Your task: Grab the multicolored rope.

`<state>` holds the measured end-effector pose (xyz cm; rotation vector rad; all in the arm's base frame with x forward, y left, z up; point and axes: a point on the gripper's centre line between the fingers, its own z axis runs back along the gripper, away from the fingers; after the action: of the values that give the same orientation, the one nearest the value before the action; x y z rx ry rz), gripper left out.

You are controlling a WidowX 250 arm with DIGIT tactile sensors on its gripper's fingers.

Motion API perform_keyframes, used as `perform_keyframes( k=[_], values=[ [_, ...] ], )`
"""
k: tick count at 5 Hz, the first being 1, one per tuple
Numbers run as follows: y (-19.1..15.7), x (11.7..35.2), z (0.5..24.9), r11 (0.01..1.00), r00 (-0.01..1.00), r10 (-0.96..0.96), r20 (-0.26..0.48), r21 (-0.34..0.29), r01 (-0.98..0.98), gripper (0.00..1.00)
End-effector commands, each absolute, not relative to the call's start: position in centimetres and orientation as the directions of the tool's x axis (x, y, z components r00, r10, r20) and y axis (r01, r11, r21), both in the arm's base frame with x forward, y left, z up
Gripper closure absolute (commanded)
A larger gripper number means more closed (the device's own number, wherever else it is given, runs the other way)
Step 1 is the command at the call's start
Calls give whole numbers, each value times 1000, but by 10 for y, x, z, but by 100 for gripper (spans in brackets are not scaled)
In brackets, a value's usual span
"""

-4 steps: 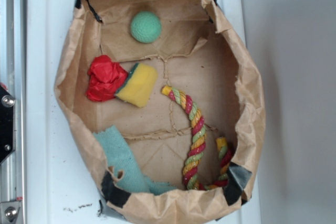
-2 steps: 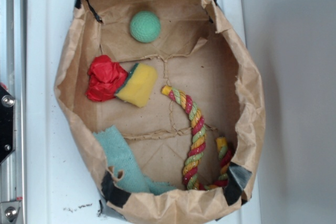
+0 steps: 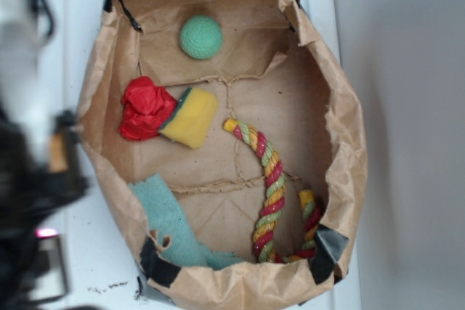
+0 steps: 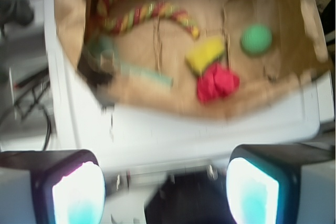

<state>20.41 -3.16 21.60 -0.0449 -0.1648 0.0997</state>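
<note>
A: so which step is this?

B: just the approach imo. claw hangs spread wide, gripping nothing, off the side of the paper bag over the white desk

A: and the multicolored rope?

B: curled in the bag's corner, well apart from the claw. next move means crossing the rim and dropping onto it

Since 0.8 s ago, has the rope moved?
No. The rope keeps its curve against the bag crease, one end by the sponge. Only the blurred arm has entered at left.
</note>
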Motion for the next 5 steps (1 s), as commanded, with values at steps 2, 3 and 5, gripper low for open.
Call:
perform_keyframes(
  k=[2,3,5],
  values=[
    [-9,279,160,996,974,92,209,-5,-93,0],
    [-7,280,158,995,974,99,203,8,-103,0],
    [-7,280,158,995,974,99,203,8,-103,0]
  ],
)
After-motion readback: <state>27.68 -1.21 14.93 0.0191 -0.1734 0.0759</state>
